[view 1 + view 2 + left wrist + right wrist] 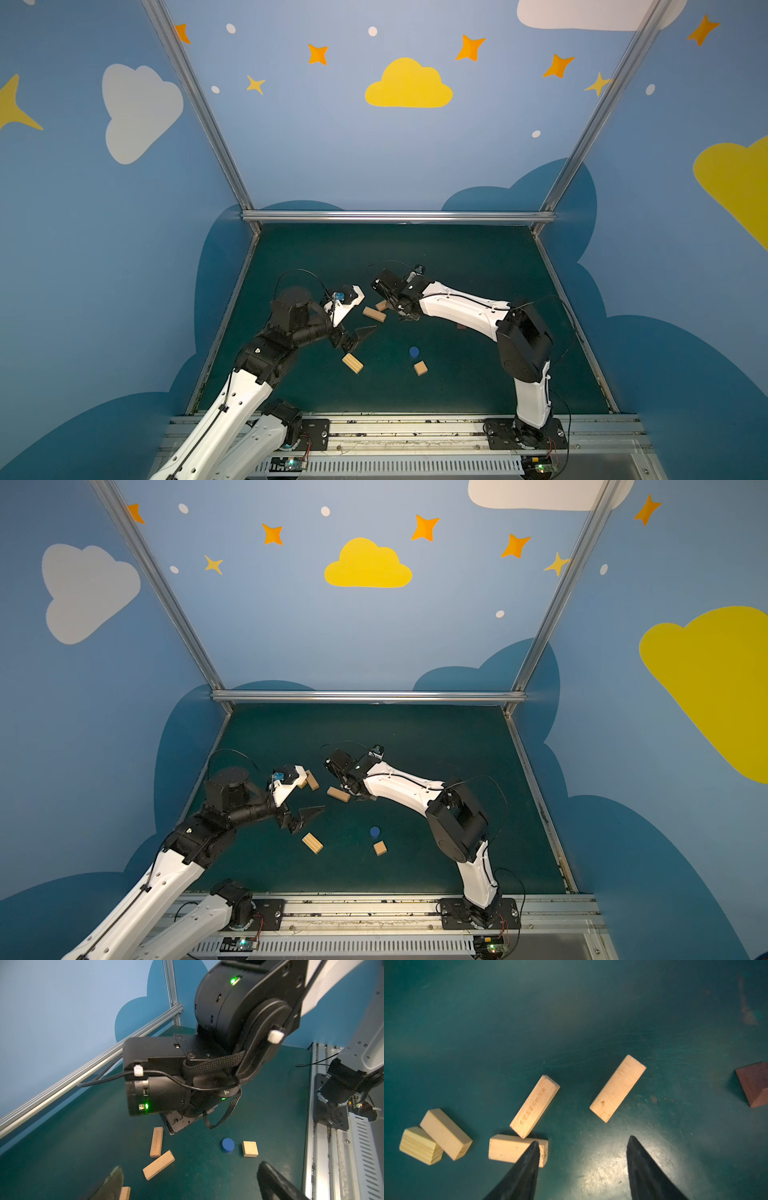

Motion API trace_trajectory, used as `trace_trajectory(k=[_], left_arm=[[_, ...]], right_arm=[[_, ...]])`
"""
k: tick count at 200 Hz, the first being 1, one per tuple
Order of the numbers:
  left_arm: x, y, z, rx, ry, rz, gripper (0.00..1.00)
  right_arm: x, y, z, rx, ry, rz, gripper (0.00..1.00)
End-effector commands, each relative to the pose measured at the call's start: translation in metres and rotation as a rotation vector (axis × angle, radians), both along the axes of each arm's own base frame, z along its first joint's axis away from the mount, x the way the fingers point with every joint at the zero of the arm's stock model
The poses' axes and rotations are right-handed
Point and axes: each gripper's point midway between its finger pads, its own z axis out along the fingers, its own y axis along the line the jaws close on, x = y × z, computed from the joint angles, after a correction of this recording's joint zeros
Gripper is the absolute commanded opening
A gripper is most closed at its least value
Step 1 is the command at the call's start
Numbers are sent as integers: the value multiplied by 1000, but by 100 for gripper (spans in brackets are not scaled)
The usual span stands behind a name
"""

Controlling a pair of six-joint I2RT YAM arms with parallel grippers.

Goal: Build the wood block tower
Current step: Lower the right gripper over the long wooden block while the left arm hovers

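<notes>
No wood block tower is in view; the wood blocks lie singly on the green mat [478, 270]. Two tan bars [374, 313] [381, 305] lie mid-table under my right gripper [402, 315]. In the right wrist view it [583, 1140] is open and empty, with one fingertip [534, 1147] over a bar [508, 1150]. Other bars [534, 1106] [617, 1088] [446, 1134] and a dark reddish-brown cube [753, 1084] lie around it. My left gripper [358, 337] [190, 1165] hangs open and empty above the mat, with a bar [352, 363] just in front of it.
A blue round piece [414, 352] and a tan cube [420, 368] sit side by side near the front middle. The reddish-brown cube [461, 326] is mostly hidden under the right arm. Aluminium rails edge the mat, and the arm bases' rail [415, 428] runs along the front.
</notes>
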Motion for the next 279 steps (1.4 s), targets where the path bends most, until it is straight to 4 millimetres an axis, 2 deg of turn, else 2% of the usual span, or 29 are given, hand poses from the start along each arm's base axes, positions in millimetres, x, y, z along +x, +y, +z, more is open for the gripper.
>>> trace_trajectory(k=[1, 66, 93, 109, 151, 200, 279], left_arm=[[-1, 1, 1, -2, -20, 2, 100], [1, 0, -5, 9, -4, 2, 100], [5, 2, -10, 24, 15, 18, 100], [6, 3, -13, 34, 21, 26, 100], [7, 5, -17, 49, 26, 37, 100], [7, 5, -20, 56, 32, 36, 100], [8, 3, -25, 62, 49, 31, 100]], right_arm=[[2, -7, -8, -34, 1, -36, 60], [5, -8, -15, -37, 20, -63, 58], [7, -9, -18, -26, 33, -70, 44], [8, -10, -20, -26, 36, -77, 41], [9, -9, -23, -16, 46, -81, 42], [9, -17, -41, -24, 104, -106, 46], [16, -19, -53, -15, 123, -118, 49]])
